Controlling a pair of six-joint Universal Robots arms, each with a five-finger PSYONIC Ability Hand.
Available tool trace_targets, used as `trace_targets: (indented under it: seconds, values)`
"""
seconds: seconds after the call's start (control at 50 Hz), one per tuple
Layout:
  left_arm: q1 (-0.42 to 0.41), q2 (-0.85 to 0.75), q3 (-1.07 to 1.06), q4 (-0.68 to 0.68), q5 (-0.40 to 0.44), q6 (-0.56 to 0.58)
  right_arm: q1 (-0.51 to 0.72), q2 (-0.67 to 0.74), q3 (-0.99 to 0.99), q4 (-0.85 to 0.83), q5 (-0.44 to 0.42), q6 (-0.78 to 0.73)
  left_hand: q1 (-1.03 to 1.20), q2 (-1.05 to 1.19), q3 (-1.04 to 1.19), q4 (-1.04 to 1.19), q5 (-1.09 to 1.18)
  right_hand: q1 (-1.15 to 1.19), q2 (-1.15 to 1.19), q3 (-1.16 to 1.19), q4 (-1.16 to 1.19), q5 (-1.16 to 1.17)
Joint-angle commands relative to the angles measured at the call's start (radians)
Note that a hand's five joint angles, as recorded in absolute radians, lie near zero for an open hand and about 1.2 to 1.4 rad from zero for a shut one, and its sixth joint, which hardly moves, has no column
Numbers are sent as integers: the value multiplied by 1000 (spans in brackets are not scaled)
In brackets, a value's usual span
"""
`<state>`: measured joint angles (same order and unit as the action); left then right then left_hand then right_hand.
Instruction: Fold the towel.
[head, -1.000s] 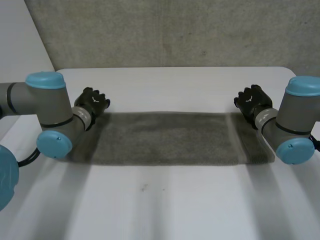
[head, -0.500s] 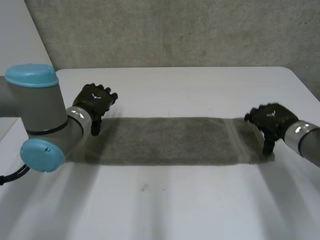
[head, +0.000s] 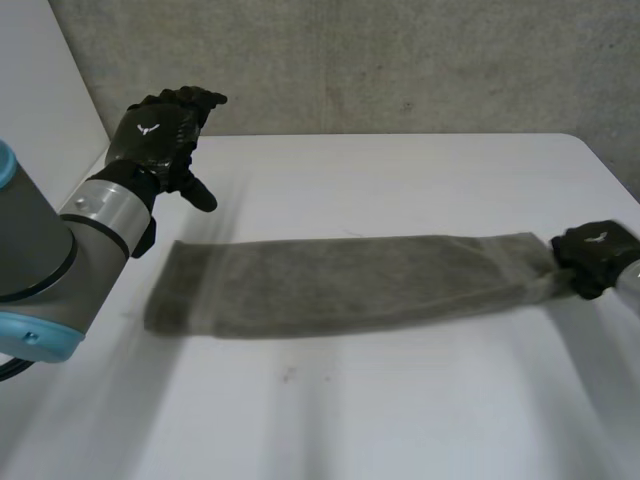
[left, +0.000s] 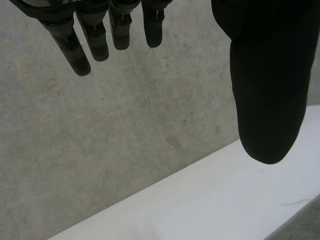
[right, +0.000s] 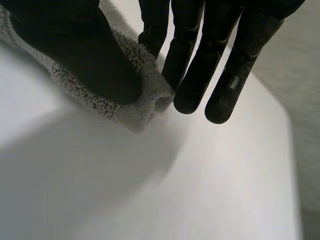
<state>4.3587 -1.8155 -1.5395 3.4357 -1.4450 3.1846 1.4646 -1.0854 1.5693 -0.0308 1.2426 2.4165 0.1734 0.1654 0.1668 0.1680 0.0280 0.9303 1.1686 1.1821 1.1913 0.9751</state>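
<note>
L hand (head: 155, 135) lifted off; towel (head: 340, 285) skewed grey strip, R hand (head: 595, 252) pinching end.

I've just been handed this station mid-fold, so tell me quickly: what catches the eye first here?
The grey towel lies stretched in a long strip across the white table. The right hand pinches its end between thumb and fingers near the table's right edge, while the left hand hangs in the air over the far left corner, open and holding nothing.
</note>
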Motion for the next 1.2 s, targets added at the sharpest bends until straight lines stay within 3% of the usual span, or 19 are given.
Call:
trace_targets:
  seconds: [0.02, 0.06, 0.18, 0.22, 0.24, 0.4, 0.44, 0.46, 0.5, 0.62, 0.72, 0.74, 0.78, 0.8, 0.92, 0.96, 1.04, 1.16, 1.2]
  values:
    - [9, 31, -22, 3, 8, -5, -96, -56, -9, 8, 26, -109, 1, 9, 8, 7, -28, 466, 228, 214, 205, 247]
    - [12, 45, -25, -6, 8, -9, -134, -70, -17, 3, 38, -216, 1, 9, 8, 7, -28, 466, 228, 214, 205, 247]
    - [19, 58, -37, -7, 9, -35, -102, -96, -58, -21, 80, -235, 1, 9, 8, 7, -28, 466, 228, 214, 205, 247]
    - [19, 64, -47, -3, 17, -80, 33, -106, -84, -66, 90, -188, 1, 9, 8, 7, -28, 466, 228, 214, 205, 247]
    - [19, 64, -47, -3, 17, -80, 34, -106, -84, -66, 90, -188, 1, 9, 8, 7, -28, 466, 228, 214, 205, 247]
    - [19, 65, -14, -4, 24, -239, 376, -105, -92, -215, 81, -57, 1, 9, 8, 7, -28, 466, 228, 214, 205, 247]
    - [21, 70, -1, -4, 38, -285, 552, -53, -101, -268, 71, -45, 1, 9, 8, 7, -28, 466, 228, 214, 205, 247]
    - [21, 70, -1, -4, 38, -285, 553, -53, -101, -268, 71, -45, 1, 9, 8, 7, -28, 466, 228, 214, 205, 247]
    - [28, 71, 2, -4, 40, -291, 687, 25, -124, -313, 34, -37, 1, 9, 8, 7, -28, 466, 228, 214, 205, 247]
    - [55, 71, -1, -4, 40, -287, 861, 185, -184, -336, -66, -30, 1, 9, 8, 7, -28, 466, 228, 214, 205, 247]
    - [55, 64, -7, 0, 40, -285, 925, 274, -244, -327, -66, -31, 1, 9, 8, 7, -28, 391, 153, 140, 130, 172]
    - [55, 64, -7, 0, 40, -285, 925, 274, -244, -327, -66, -31, 1, 9, 8, 7, -28, 391, 152, 139, 130, 171]
    - [51, 53, -13, -1, 40, -284, 925, 274, -242, -325, -63, -28, 1, 9, 8, 7, -28, -425, -663, -676, -685, -644]
    - [47, 50, -20, -1, 40, -282, 922, 257, -235, -324, -57, -24, 1, 9, 8, 7, -28, -722, -960, -974, -983, -941]
    - [39, 19, -33, -3, 40, -265, 866, 136, -173, -285, -11, 62, 2, 10, 9, 7, -27, -756, -994, -1008, -1017, -975]
    - [32, 7, -31, -6, 40, -230, 753, 49, -112, -236, 21, 149, 2, 10, 9, 7, -27, -756, -994, -1008, -1017, -975]
    - [9, -8, -31, -4, 40, -187, 662, -24, -46, -178, 24, 216, 2, 10, 9, 7, -27, -756, -994, -1008, -1017, -975]
    - [-76, -111, -31, -7, 28, -72, 500, -64, 77, -109, 12, 243, 2, 10, 9, 7, -27, -756, -994, -1008, -1017, -975]
    - [-123, -172, -30, -7, 21, 18, 446, -64, 132, -106, 3, 242, 2, 10, 9, 7, -27, -756, -994, -1008, -1017, -975]
